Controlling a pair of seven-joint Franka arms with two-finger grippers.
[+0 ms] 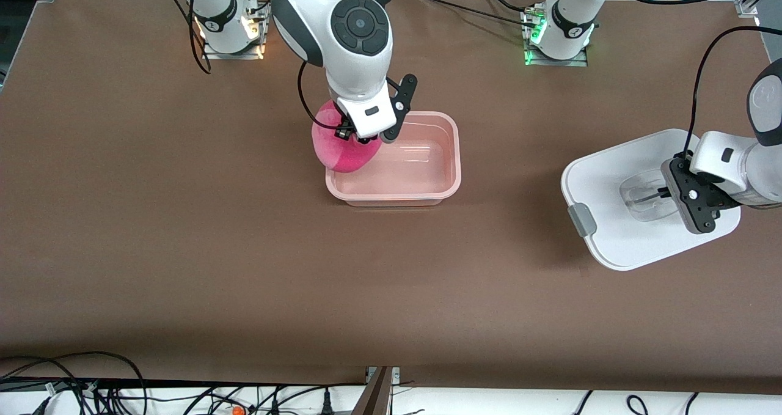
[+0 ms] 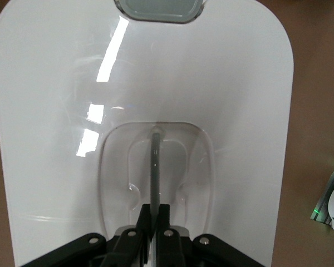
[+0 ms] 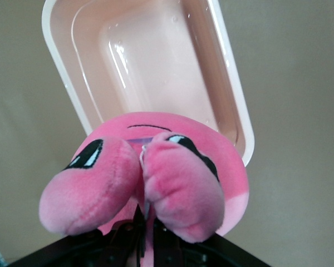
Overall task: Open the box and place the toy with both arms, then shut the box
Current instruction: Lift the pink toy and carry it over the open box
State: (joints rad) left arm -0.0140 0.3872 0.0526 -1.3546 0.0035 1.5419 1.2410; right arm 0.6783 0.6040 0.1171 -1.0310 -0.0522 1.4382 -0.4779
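Both jaws are clamped tight: your left gripper (image 1: 663, 193) pinches the clear handle (image 2: 156, 167) of the lid (image 1: 617, 183), which sits well apart from the box (image 1: 449, 158), toward the left arm's end. Your right gripper (image 1: 349, 135) squeezes the toy (image 1: 342, 149), held up over the box's rim at the right arm's end.

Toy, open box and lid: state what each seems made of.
Toy: soft plush fabric, fuzzy nap, dented by the grip.
Box: likely plastic, translucent pink, glossy highlights.
Lid: likely hard plastic, white, shiny reflections, clear handle recess.
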